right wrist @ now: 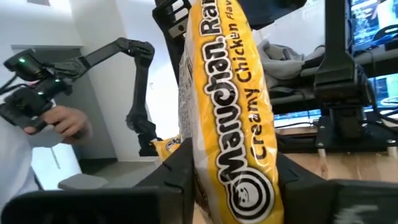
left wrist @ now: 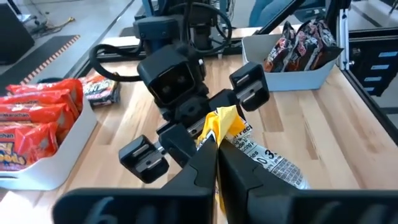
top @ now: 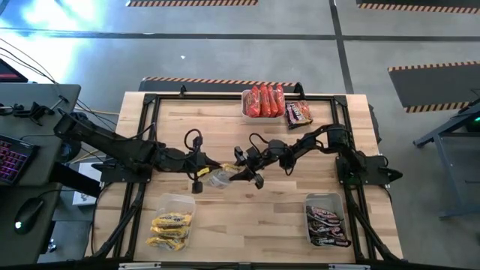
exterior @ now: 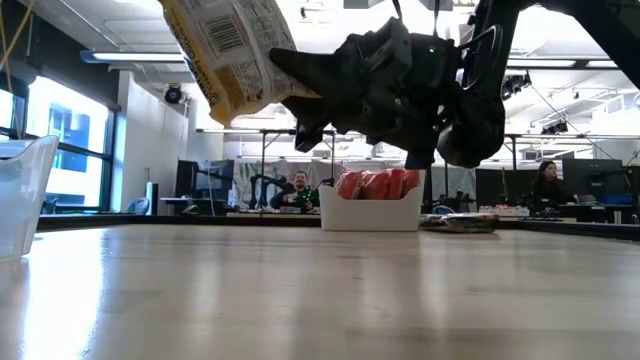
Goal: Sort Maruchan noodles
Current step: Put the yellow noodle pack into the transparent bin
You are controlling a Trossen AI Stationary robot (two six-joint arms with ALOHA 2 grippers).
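We see a crinkly yellow noodle packet (right wrist: 230, 106) held in the air above the middle of the pale wooden table (top: 247, 225), between the two arms. The left gripper (left wrist: 216, 163) has its dark fingers pressed together on one edge of the packet; the right gripper (right wrist: 233, 180) clamps the glossy wrapper between its fingers. Clear rectangular tubs hold red-orange packets (top: 263, 100), yellow packets (top: 169, 229) and dark brown packets (top: 327, 223). Behind the table lies an open workshop with desks, monitors and seated people.
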